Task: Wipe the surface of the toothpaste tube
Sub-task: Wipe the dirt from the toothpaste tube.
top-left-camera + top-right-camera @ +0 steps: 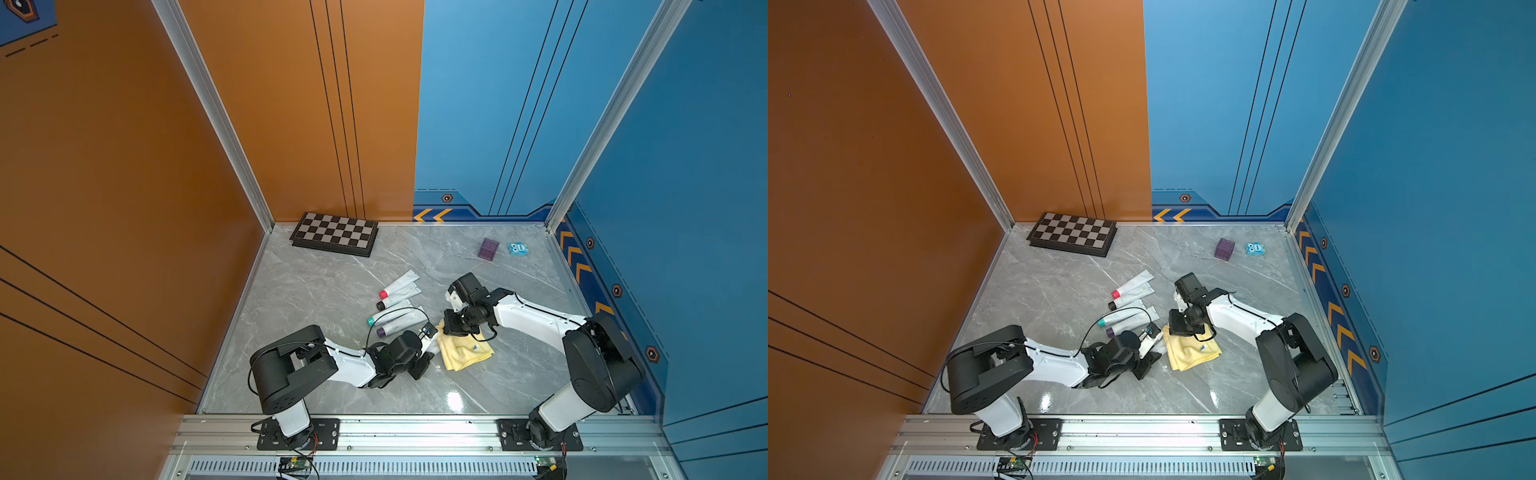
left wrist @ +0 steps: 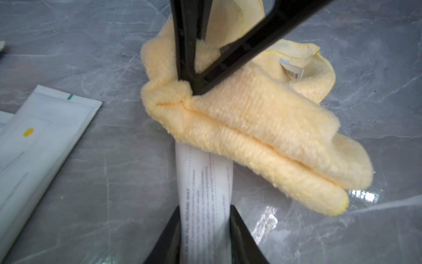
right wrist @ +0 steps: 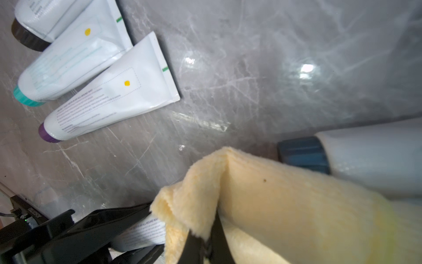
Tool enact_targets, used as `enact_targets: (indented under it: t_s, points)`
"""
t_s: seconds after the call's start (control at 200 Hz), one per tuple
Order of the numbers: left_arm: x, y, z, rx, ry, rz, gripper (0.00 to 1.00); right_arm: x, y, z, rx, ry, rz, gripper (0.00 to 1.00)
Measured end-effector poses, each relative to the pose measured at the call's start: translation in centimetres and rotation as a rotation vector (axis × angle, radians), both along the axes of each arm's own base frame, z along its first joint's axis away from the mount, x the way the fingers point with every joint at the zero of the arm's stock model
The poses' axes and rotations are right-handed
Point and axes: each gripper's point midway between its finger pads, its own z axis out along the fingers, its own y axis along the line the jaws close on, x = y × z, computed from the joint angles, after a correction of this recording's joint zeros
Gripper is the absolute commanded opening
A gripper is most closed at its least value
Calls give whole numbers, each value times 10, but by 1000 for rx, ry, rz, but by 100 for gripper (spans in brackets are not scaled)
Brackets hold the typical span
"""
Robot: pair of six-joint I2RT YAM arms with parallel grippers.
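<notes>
Fluffy cloth (image 2: 262,118), glossy plastic tube (image 2: 205,182).

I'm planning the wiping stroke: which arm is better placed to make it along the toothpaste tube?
Right. The right hand pinches the yellow cloth, draped over the toothpaste tube at its far end; the left hand clamps the tube, steadying it.

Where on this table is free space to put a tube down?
Bare marble lies between the chessboard and the purple cube, and from the yellow cloth to the front rail. The middle is crowded: loose tubes, cloth, left gripper with the held tube, and right gripper.
</notes>
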Motion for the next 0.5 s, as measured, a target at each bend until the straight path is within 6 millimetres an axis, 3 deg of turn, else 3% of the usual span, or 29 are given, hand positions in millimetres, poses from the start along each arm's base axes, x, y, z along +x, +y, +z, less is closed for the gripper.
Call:
enact_targets:
  t_s: [0.17, 0.5]
  points:
    - [0, 0, 0, -2, 1, -2, 32, -20, 0, -15, -13, 44, 24, 0]
    - [0, -1, 0, -8, 8, 4, 33, -16, 16, -17, 35, 28, 13, 0]
